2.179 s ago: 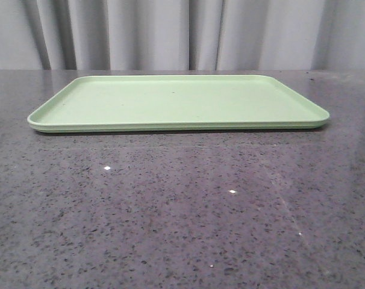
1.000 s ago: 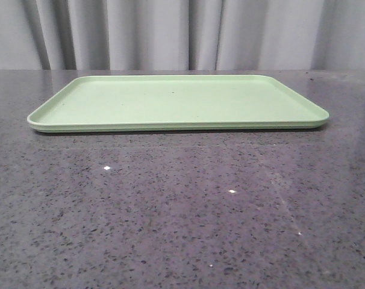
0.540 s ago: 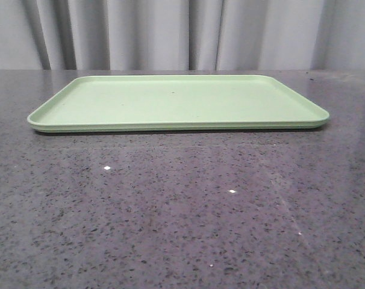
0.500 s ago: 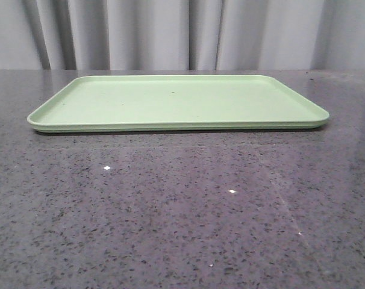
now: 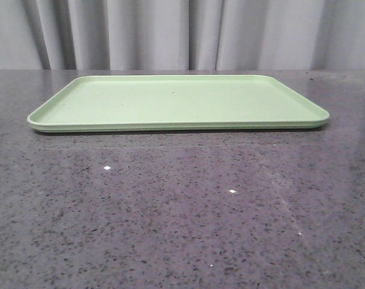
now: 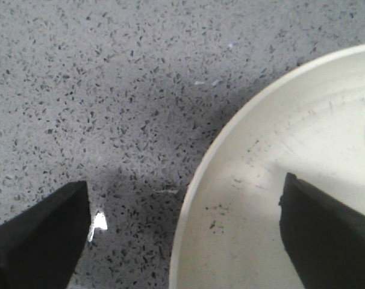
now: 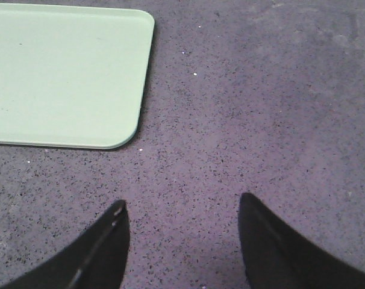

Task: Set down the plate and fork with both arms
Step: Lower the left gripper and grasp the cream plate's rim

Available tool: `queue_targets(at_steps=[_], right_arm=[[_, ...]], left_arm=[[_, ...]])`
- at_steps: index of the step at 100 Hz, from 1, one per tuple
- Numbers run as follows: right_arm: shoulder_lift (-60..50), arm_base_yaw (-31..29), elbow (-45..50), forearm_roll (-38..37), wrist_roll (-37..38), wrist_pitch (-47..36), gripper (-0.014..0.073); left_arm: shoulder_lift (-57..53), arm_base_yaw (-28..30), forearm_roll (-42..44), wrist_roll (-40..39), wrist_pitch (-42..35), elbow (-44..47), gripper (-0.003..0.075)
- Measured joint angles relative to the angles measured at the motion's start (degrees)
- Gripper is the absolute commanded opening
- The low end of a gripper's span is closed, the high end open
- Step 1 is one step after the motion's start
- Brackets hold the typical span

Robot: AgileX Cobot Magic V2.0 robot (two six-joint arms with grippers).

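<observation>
Your left gripper [image 6: 182, 235] is nearer: jaws apart, straddling the plate [image 6: 291, 180] rim, one finger over its inside, one over the table [image 6: 110, 90]. Right gripper [image 7: 182, 241] hangs open beside the tray [image 7: 62, 72]; no fork visible.

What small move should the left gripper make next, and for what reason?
Probably lower a little and close on the plate's edge. In the left wrist view the left gripper is open and the rim of the plate runs between its fingers, one finger over the table and the other over the plate's inside. Nothing is gripped yet.
</observation>
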Motion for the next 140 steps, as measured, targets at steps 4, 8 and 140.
queue_targets(at_steps=[4,8,140], right_arm=[[0.00,0.00,0.00,0.00,0.00,0.00,0.0417],[0.00,0.00,0.00,0.00,0.00,0.00,0.0417],[0.00,0.00,0.00,0.00,0.00,0.00,0.0417]], left_arm=[[0.26,0.00,-0.14,0.00,-0.05,0.00,0.0617],[0.76,0.00,-0.28,0.00,-0.15,0.00,0.0617],[2.44,0.00,-2.37,0.00,-0.63,-0.93,-0.0020]])
